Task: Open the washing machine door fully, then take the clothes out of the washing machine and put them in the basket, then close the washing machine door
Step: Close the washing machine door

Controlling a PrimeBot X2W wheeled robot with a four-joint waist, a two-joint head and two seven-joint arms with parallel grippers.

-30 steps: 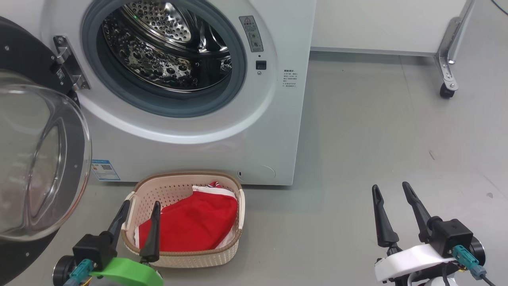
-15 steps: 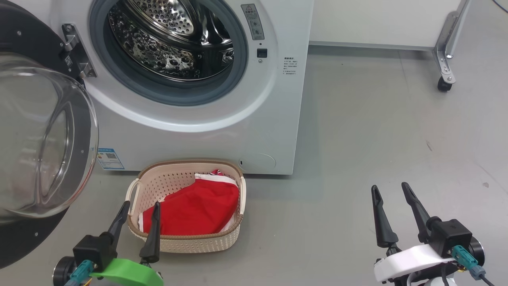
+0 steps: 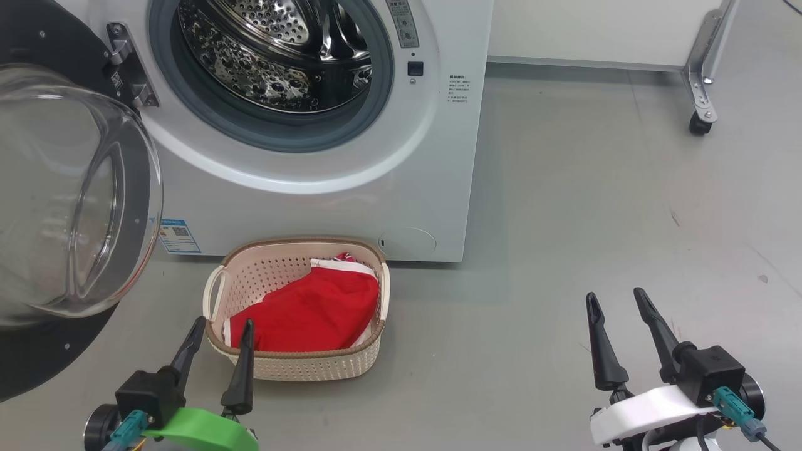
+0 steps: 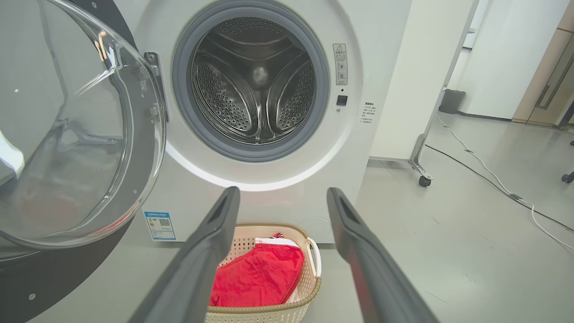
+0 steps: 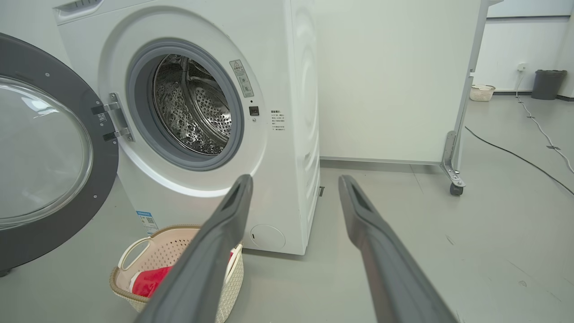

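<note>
Whole robot shifted; clothes (image 3: 307, 313) lie in basket (image 3: 301, 366) by washing machine (image 3: 351, 207); left end effector (image 3: 223, 322), right end effector (image 3: 614, 294) spread, idle; next, shut washing machine door (image 3: 69, 200).

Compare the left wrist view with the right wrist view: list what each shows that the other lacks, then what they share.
Left wrist, not right: the drum's back wall seen head-on, and a tan wooden door far off. Right wrist, not left: the washing machine with its side panel, and a second pale basket by the far wall. Both: the open washing machine door and the basket holding the red clothes.
</note>
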